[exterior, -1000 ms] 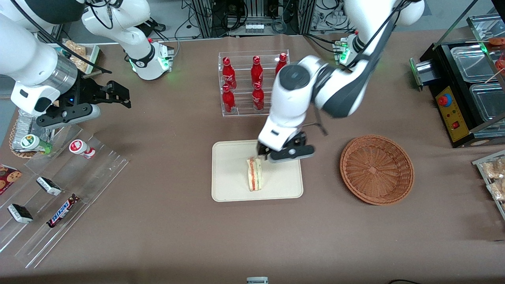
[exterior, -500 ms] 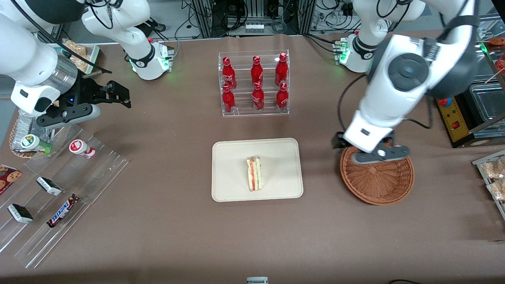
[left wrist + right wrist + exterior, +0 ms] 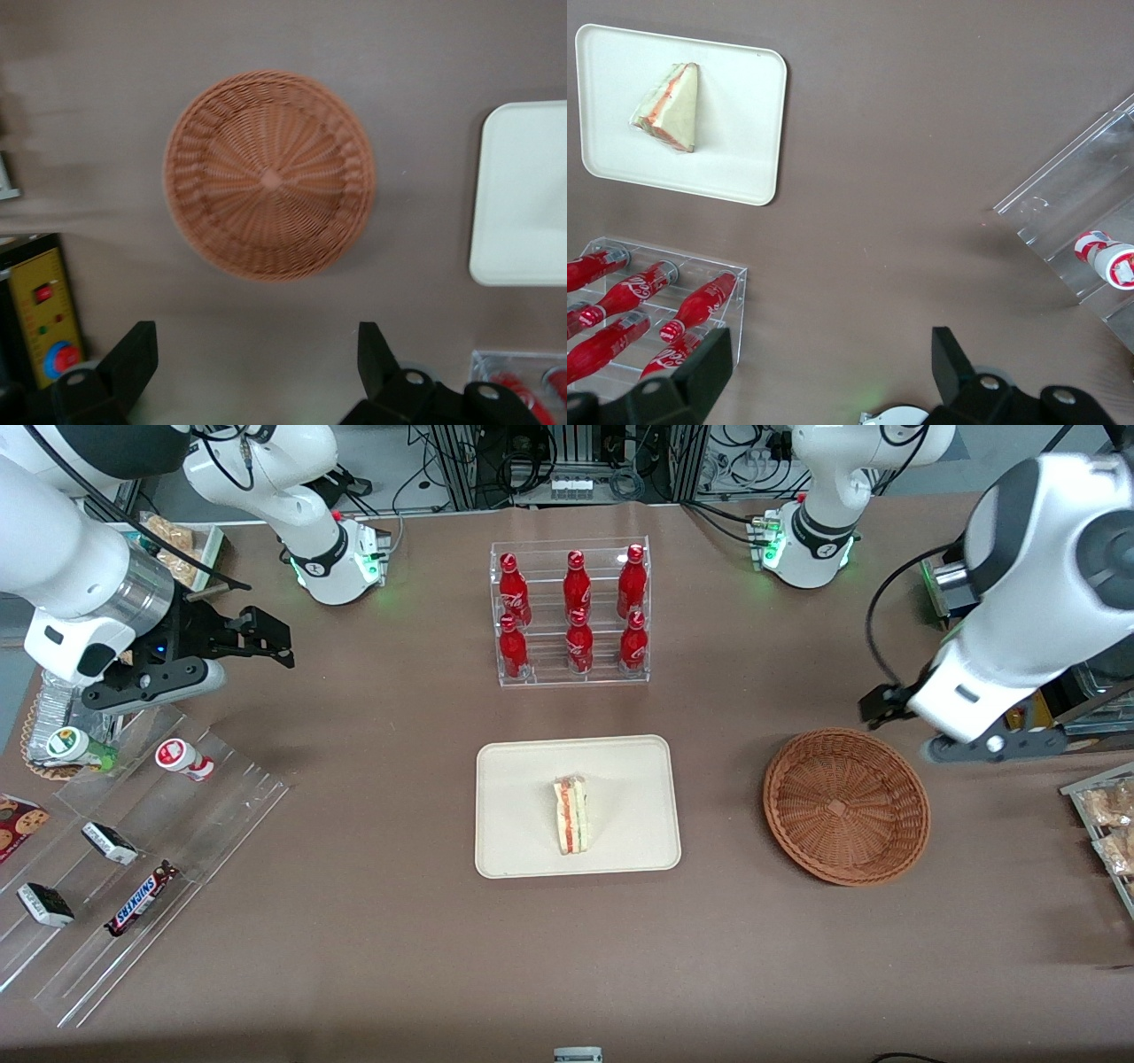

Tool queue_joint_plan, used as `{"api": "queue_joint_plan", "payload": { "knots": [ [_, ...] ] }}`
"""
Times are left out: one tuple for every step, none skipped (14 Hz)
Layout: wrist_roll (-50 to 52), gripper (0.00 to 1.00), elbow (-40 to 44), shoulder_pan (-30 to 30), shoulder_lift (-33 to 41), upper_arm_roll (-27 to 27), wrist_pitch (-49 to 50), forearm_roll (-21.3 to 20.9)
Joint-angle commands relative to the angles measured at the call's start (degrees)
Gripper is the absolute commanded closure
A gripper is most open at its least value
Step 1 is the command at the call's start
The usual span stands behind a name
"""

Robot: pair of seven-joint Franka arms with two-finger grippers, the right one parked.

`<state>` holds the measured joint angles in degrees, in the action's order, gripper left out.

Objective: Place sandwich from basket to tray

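Fingers [image 3: 133, 354] of our gripper [image 3: 257, 372] spread, holding nothing | basket [image 3: 270, 175] empty, just ahead | sandwich [image 3: 572, 826] on tray [image 3: 523, 779], well past it

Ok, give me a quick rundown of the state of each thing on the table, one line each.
sandwich: lying on the tray, nothing touching it.
tray: flat on the table, holding only the sandwich.
basket: upright, nothing in it.
gripper: open, holding nothing, raised above the table toward the working arm's end.
red bottles: standing in their clear rack.
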<state>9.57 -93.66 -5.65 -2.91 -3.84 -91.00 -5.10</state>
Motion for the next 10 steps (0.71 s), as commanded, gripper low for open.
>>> {"api": "queue_joint_plan", "payload": {
  "knots": [
    [-6.6, 0.00, -3.5, 0.1, 6.9, 2.7, 1.4, 1.3],
    [-7.7, 0.00, -3.2, 0.3, 7.6, 3.8, 1.6, 2.5],
    [-8.8, 0.00, -2.6, 0.3, 7.8, 5.3, 1.6, 4.1],
    [-9.9, 0.00, -2.1, 0.5, 7.7, 6.1, 1.3, 5.5],
    [-11.1, 0.00, -2.1, 0.6, 7.8, 6.1, 1.1, 6.2],
    [-11.3, 0.00, -2.1, 0.6, 7.8, 6.1, 0.9, 6.2],
    [-11.3, 0.00, -2.1, 0.7, 7.8, 6.1, 0.7, 6.1],
    [-11.3, 0.00, -2.1, 0.7, 7.8, 6.1, 0.6, 6.1],
    [-11.3, 0.00, -2.2, 0.7, 7.7, 6.1, 0.5, 5.9],
    [-11.3, 0.00, -2.2, 0.6, 7.7, 6.1, 0.6, 5.9]
  ]
}}
